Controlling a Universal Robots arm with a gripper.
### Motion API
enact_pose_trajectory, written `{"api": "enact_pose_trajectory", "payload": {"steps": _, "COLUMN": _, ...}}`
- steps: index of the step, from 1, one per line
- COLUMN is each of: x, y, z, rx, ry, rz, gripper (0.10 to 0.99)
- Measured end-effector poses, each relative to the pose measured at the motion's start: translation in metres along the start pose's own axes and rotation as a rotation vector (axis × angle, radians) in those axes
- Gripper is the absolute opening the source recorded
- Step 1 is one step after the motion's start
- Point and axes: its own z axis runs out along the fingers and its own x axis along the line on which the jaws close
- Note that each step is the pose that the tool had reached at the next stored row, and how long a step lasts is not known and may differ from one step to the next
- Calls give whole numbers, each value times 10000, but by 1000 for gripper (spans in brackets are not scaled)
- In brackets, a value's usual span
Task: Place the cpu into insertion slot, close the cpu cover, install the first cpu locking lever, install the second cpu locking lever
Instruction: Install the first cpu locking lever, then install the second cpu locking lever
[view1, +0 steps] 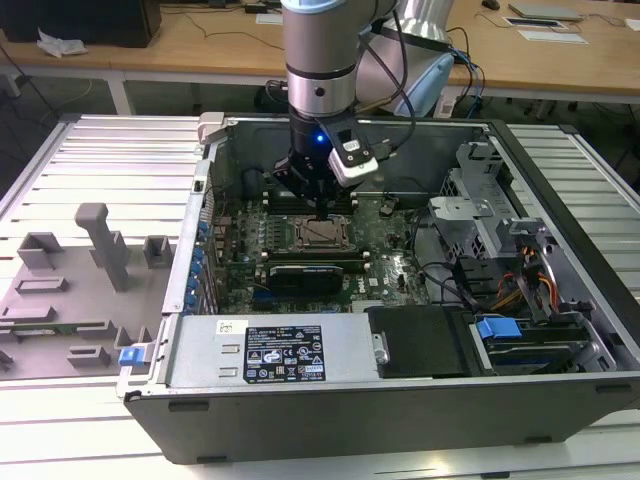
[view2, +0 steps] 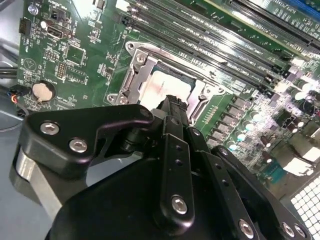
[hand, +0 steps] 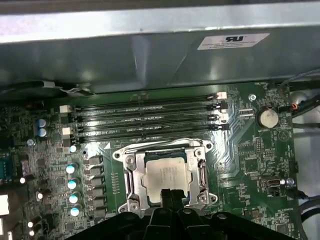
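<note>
In the exterior view we see the whole open computer case (view1: 560, 330) with the arm reaching down into it, while in both wrist views we look closely at the cpu (hand: 166, 175) lying flat in the insertion slot (hand: 131, 172), silver top up, with the cpu cover (hand: 202, 170) closed around it. The gripper (hand: 172, 196) hangs just above the cpu's edge with its 2 fingertips pressed together, holding nothing. The 4 memory slots (hand: 145, 117) run parallel to the slot's far side.

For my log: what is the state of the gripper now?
Gripper: jaws shut together, holding nothing, tips just above the cpu seated under the cpu cover.
</note>
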Motion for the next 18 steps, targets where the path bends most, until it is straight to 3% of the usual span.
{"api": "enact_pose_trajectory", "payload": {"steps": 5, "x": -6, "y": -32, "z": 1, "rx": 29, "ry": 72, "rz": -130, "gripper": 106}}
{"api": "enact_pose_trajectory", "payload": {"steps": 18, "x": -6, "y": -33, "z": 0, "rx": 30, "ry": 73, "rz": -135, "gripper": 106}}
